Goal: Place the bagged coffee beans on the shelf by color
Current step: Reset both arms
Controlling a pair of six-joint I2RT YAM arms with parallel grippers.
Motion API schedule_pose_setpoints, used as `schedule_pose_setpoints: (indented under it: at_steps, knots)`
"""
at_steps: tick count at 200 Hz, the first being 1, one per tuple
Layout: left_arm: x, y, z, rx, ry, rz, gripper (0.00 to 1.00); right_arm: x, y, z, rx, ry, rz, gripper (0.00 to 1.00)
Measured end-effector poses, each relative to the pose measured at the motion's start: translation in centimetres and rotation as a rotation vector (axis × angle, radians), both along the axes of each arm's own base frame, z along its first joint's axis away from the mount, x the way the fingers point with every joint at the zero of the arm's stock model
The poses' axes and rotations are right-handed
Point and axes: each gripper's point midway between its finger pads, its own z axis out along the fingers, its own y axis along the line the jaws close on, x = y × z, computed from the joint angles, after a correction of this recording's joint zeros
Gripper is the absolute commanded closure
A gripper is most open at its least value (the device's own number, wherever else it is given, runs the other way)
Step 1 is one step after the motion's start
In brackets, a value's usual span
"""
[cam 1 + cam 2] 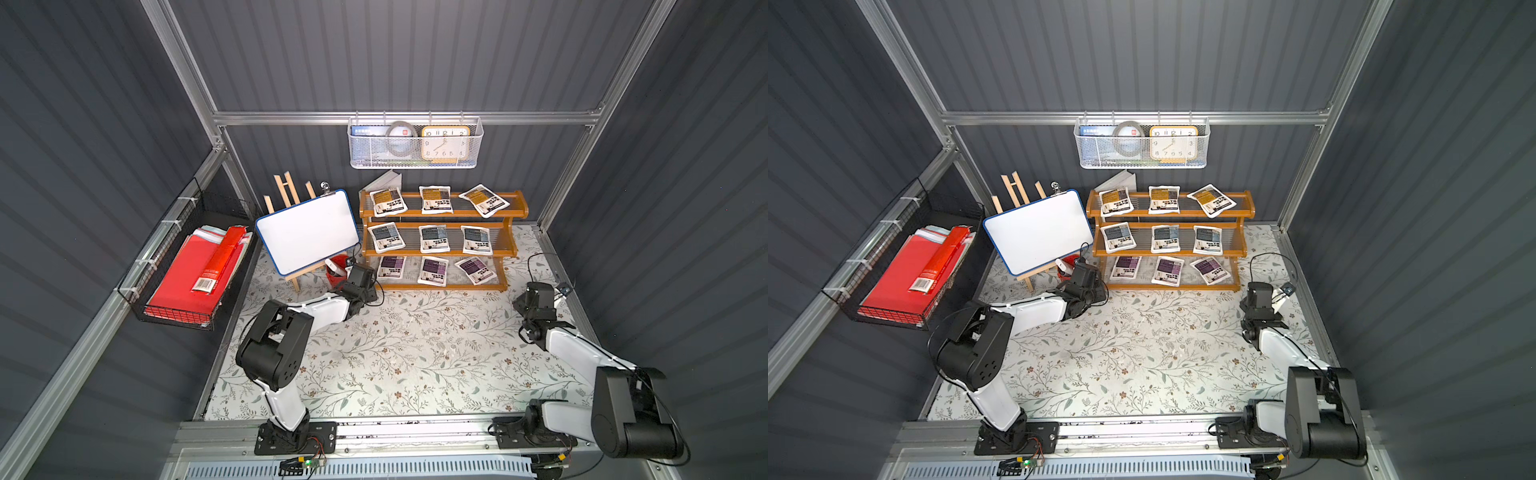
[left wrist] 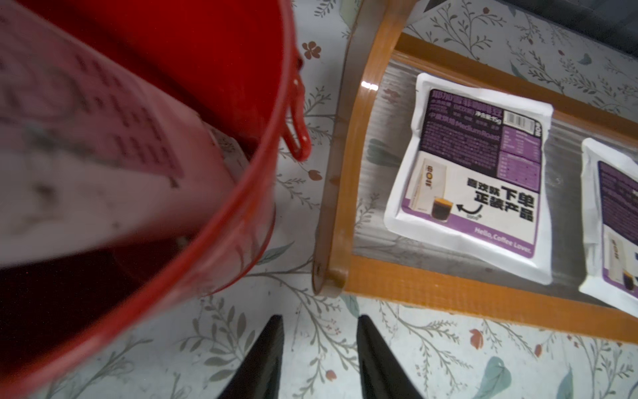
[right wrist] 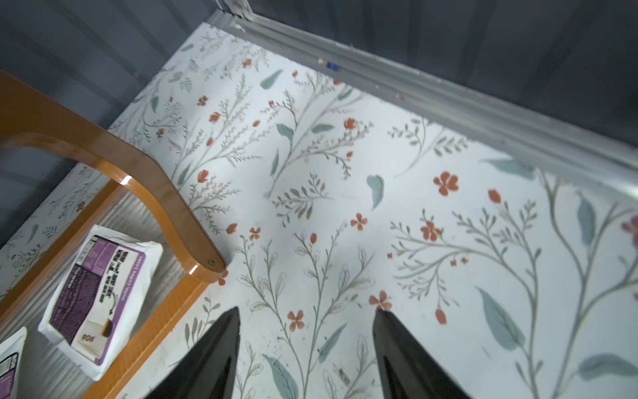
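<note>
The orange-brown shelf [image 1: 441, 286] [image 1: 1173, 287] stands at the back of the floral table. Bagged coffee beans lie on all its tiers: three amber ones on top [image 1: 435, 199], three blue-grey in the middle [image 1: 433, 238], three purple at the bottom [image 1: 433, 271]. My left gripper [image 2: 319, 317] hovers open and empty over the table off the shelf's left end [image 2: 414, 286], near a purple bag [image 2: 476, 172]. Off the shelf's right end [image 3: 152, 179], my right gripper [image 3: 307, 310] is open wide over bare table.
A red bucket [image 2: 241, 138] [image 1: 337, 270] holding a white object sits close beside the left gripper. A whiteboard on an easel [image 1: 307, 230] stands left of the shelf. A black wire basket with red folders [image 1: 187, 266] hangs on the left wall. A white mesh basket [image 1: 415, 143] hangs above.
</note>
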Motion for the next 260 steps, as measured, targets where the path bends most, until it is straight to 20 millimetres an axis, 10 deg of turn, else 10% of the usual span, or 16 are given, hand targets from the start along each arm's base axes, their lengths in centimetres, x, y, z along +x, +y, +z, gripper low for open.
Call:
schedule_pose_setpoints:
  at_steps: [25,80,88,108,123,132,189,260]
  knots:
    - [0.0,1.1,0.7,0.035,-0.019,0.035,0.57,1.3,-0.6,1.7,-0.131,-0.078,0.057,0.31]
    - [-0.2,5.0,2.7,0.173,-0.094,0.133,0.52,3.2,0.9,-1.3,-0.265,-0.098,0.252,0.33]
    - [-0.3,6.0,2.8,0.209,-0.099,0.153,0.5,4.0,1.6,-1.3,-0.271,-0.11,0.295,0.02]
    - [-0.5,8.9,3.4,0.295,-0.131,0.208,0.45,5.2,3.3,-0.4,-0.291,-0.161,0.407,0.01]
    - [-0.8,11.5,4.1,0.336,-0.185,0.26,0.32,5.1,4.3,0.6,-0.308,-0.223,0.467,0.01]
    - [-1.3,13.2,4.6,0.342,-0.23,0.302,0.01,4.7,4.7,1.0,-0.317,-0.256,0.489,0.01]
    - [-3.6,20.8,6.0,0.329,-0.431,0.46,0.01,2.5,4.9,0.7,-0.341,-0.333,0.494,0.01]
    - [-0.3,22.1,5.5,0.295,-0.558,0.383,0.01,2.8,4.9,1.6,-0.351,-0.362,0.491,0.01]
